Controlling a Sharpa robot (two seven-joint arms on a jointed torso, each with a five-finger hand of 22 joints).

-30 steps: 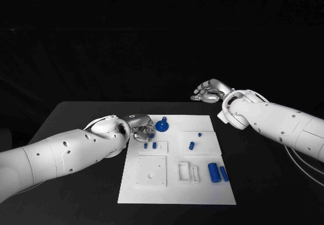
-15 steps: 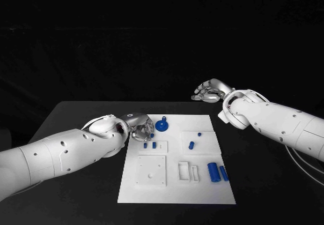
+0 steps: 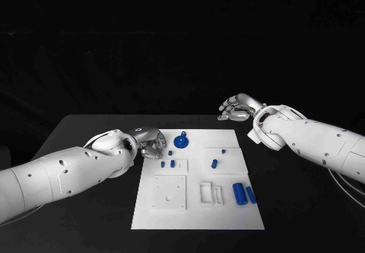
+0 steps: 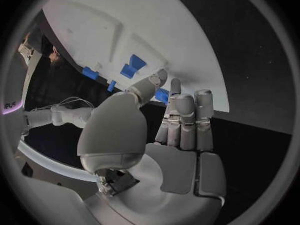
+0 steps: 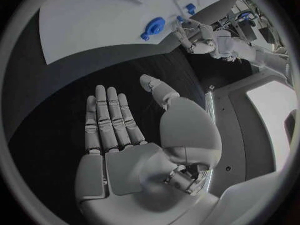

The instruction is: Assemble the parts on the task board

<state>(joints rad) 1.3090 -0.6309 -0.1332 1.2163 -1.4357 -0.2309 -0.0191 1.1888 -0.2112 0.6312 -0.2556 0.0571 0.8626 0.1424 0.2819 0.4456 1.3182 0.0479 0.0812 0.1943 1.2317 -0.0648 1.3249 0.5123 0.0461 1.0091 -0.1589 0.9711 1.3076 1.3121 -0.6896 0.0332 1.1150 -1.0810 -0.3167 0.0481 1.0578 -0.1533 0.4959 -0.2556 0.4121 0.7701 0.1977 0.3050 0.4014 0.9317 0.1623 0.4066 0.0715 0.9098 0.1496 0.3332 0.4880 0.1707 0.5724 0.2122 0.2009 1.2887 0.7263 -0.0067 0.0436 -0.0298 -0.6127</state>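
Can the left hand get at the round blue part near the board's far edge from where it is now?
Probably yes. The left hand sits at the task board's left edge, holding nothing, fingers apart. The round blue part lies just beside it, with only small blue pegs nearby and nothing between them.

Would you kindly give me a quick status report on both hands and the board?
Left hand open at task board edge. Right hand open, off board. Blue parts loose. Nothing obstructing.
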